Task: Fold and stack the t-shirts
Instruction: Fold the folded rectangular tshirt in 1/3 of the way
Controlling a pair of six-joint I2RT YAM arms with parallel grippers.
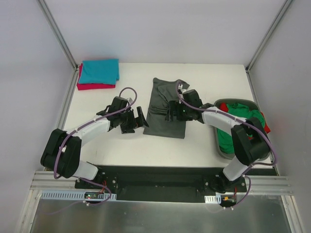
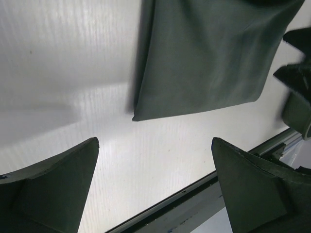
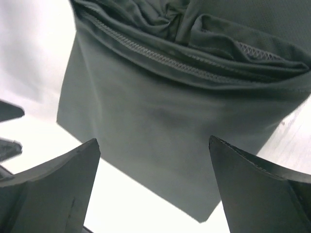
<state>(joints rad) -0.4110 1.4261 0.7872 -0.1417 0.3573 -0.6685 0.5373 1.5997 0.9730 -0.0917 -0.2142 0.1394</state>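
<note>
Well, the dark t-shirt (image 1: 161, 104) lies half folded mid worktop (image 1: 214, 82). The left gripper (image 2: 155, 141), spread apart, sits beside its near left corner. The right gripper (image 3: 154, 141), spread apart too, hangs over it.

A flat matte white table (image 1: 160, 150) fills the middle of the enclosure, evenly lit, with only soft shadows. Plain pale grey panels wall it in at the back (image 1: 160, 29), left (image 1: 24, 73) and right (image 1: 291, 97). Two slanted aluminium posts (image 1: 58, 34) (image 1: 269, 34) rise from the table's far corners. At the near edge lie a black mounting plate (image 1: 160, 177), a slotted aluminium rail (image 1: 272, 183) and a brushed metal sheet (image 1: 155, 216).
</note>
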